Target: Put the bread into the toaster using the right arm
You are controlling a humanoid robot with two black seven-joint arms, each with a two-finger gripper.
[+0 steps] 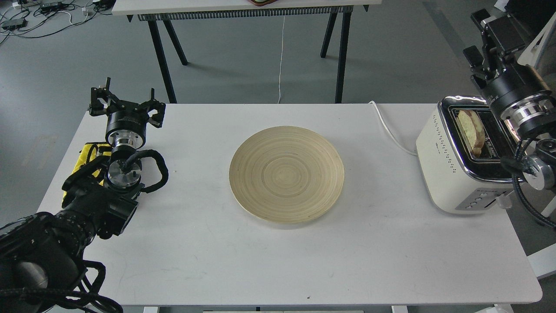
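The bread (471, 131) stands in the left slot of the cream-white toaster (449, 169) at the table's right edge, with only its top edge and crust showing. My right gripper (476, 36) is raised above and behind the toaster, apart from it, with its fingers spread and nothing between them. My left gripper (125, 98) is open and empty at the table's far left, far from the toaster.
An empty round wooden plate (286, 174) lies mid-table. The toaster's white cord (391, 132) runs off the back edge. A yellow item (88, 155) lies beside my left arm. A second table (243, 8) stands behind, and a white chair (532, 65) is at the right.
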